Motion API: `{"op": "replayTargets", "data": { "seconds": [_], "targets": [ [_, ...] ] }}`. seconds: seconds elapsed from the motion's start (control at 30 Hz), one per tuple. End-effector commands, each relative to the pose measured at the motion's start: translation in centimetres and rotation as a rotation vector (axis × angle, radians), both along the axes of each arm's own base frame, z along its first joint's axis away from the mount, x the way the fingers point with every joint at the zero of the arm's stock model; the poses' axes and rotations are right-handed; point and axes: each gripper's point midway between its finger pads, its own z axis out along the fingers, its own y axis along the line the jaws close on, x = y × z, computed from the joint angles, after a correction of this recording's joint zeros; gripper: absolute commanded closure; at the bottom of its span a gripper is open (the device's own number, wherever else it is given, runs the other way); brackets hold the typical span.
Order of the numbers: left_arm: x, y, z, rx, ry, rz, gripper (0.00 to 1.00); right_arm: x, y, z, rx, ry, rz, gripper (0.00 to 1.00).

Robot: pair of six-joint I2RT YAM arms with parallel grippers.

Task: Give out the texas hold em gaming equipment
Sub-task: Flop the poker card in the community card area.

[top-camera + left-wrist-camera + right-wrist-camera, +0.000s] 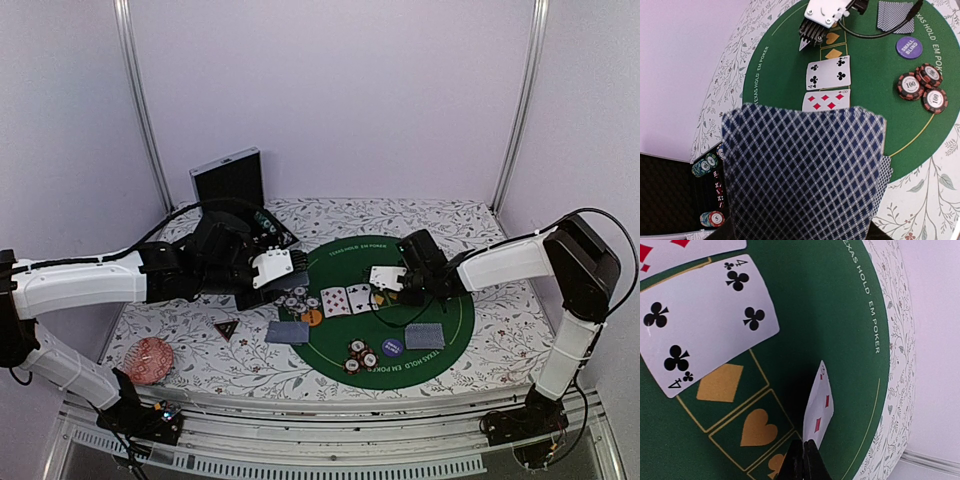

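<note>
Right tool (803, 460) is pinched fully closed on one corner of a diamond card (819, 407). The card stands on edge over the green mat (805, 305), just beside the printed heart box and near the face-up four of clubs (705, 325). Left tool (272, 275) hangs over the mat's left edge. Its fingers are hidden behind a deck of blue-checked cards (805, 175) that fills its wrist view, so it appears to be closed partway around that deck, clear of the counter (200, 345).

The single card looks light, thin and bendy, with a slick face. Gripped by a corner, it will likely bow or swing, so laying one long edge down first seems safest. The deck is a loose stack that could fan or shed cards, and a hold across both long edges should keep it square. The striped chips (922, 87) look stiff and small, best taken across the rim.
</note>
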Motion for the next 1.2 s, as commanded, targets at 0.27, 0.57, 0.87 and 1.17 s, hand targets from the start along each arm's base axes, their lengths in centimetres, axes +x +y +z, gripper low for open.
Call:
{"op": "replayTargets", "data": {
  "seconds": [0.27, 0.57, 0.87, 1.17],
  "targets": [
    [-0.2, -0.5, 1.2, -0.035, -0.027, -0.018, 0.48, -3.4, 1.3, -3.2, -0.007, 0.195, 0.130, 0.98],
    [-0.3, -0.4, 1.6, -0.041, -0.032, -0.018, 0.48, -4.1, 2.4, -3.6, -0.012, 0.206, 0.174, 0.98],
    [-0.2, -0.4, 1.4, -0.037, -0.030, -0.016, 0.48, -5.2, 3.6, -4.6, -0.022, 0.226, 0.227, 0.97],
    [-0.2, -0.4, 1.6, -0.039, -0.034, -0.015, 0.48, -5.2, 4.2, -4.8, -0.029, 0.232, 0.238, 0.96]
  ]
}}
